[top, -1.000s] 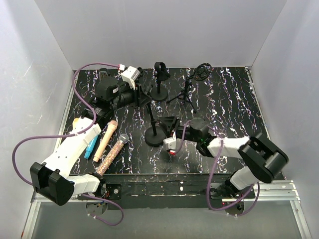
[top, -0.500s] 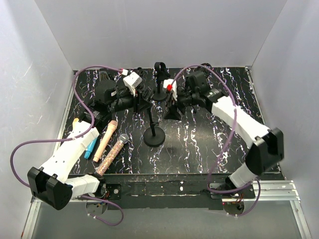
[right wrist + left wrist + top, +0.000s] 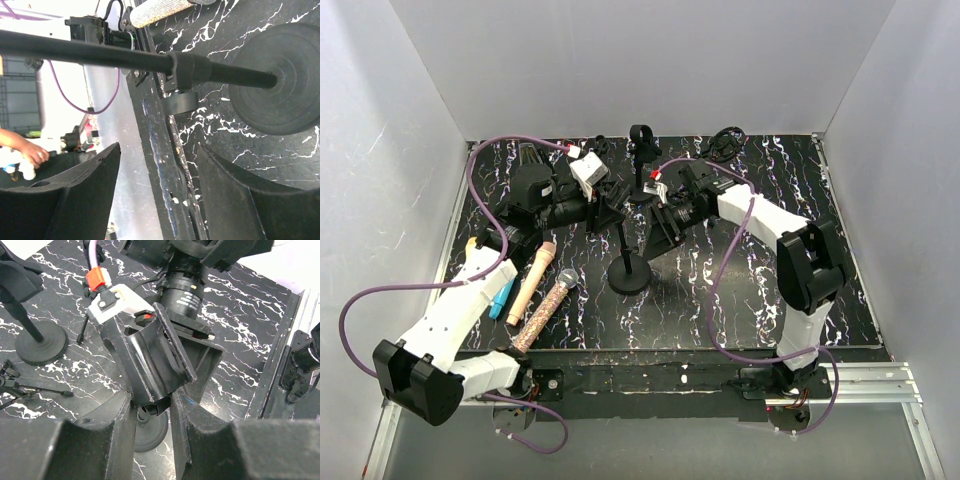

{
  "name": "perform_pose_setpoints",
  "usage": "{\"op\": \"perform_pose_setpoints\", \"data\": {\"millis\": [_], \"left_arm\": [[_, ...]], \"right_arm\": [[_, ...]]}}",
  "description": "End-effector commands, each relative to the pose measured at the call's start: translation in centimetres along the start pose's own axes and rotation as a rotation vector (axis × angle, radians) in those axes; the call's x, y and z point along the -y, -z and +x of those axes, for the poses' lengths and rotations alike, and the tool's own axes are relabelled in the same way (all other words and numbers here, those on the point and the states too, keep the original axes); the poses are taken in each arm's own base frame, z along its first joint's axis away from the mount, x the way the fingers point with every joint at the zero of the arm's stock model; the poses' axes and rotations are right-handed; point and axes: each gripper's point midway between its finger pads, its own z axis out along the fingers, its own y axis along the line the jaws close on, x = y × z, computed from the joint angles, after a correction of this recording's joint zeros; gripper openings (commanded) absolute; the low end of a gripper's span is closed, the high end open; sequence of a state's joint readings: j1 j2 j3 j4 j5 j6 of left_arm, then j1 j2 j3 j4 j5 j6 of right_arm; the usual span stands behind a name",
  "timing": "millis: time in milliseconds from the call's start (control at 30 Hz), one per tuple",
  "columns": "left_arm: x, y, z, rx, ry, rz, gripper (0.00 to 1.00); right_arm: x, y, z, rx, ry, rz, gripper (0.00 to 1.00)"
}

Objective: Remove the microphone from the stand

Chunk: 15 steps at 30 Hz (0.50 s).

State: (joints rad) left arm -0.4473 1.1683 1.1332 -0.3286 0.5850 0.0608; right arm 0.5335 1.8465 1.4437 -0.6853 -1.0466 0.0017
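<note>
**Top view.** Stand [image 3: 629, 272] upright mid-worktop [image 3: 750, 300], round foot toward the arms, pole rising to the rear. Left fingers [image 3: 607, 200] over the pole's top end, covering it. Right fingers [image 3: 663, 226] just beside the pole on its right, apart from it. Microphone not made out here; presumably at the covered top of the stand. Several loose microphones [image 3: 532, 282] flat on the worktop well to the left, likely not the target.

**Left wrist.** Left fingers [image 3: 100, 450] drawn to a narrow gap, closed on a dark round piece [image 3: 148, 412] at the stand's top. Cannot tell whether that piece is the clip or the microphone. Foot directly below. Right fingers facing in from just beyond, spread wide.

**Right wrist.** Right fingers [image 3: 85, 200] wide apart, holding nothing. Pole [image 3: 100, 52] crossing the frame left to right, ending in the foot at right. Collar and knob [image 3: 181, 102] part-way along. Long axis square to the reach, lying beyond the fingertips and not between them.

**Judgement.** Right side free and nearer. Next: move left to the pole and close on it.
</note>
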Motion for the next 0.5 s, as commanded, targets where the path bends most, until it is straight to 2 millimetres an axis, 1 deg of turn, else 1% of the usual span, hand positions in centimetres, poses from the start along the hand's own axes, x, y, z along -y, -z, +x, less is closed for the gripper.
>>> {"op": "perform_pose_setpoints", "data": {"millis": [0, 167, 233, 333, 467], "left_arm": [[0.3, 0.8, 1.1, -0.033, -0.032, 0.002, 0.0], [0.1, 0.6, 1.3, -0.04, -0.043, 0.004, 0.0], [0.1, 0.5, 1.3, -0.04, -0.052, 0.007, 0.0], [-0.1, 0.5, 1.1, -0.037, -0.064, 0.001, 0.0], [-0.2, 0.6, 1.1, -0.041, -0.074, -0.006, 0.0]], "right_arm": [[-0.6, -0.6, -2.2, 0.024, -0.064, -0.067, 0.69], [0.9, -1.4, -3.5, 0.048, -0.081, -0.066, 0.6], [1.4, -1.7, -3.9, 0.053, -0.087, -0.067, 0.59], [1.6, -1.9, -4.7, 0.066, -0.101, -0.085, 0.57], [1.6, -2.1, -5.2, 0.071, -0.099, -0.102, 0.44]]}}
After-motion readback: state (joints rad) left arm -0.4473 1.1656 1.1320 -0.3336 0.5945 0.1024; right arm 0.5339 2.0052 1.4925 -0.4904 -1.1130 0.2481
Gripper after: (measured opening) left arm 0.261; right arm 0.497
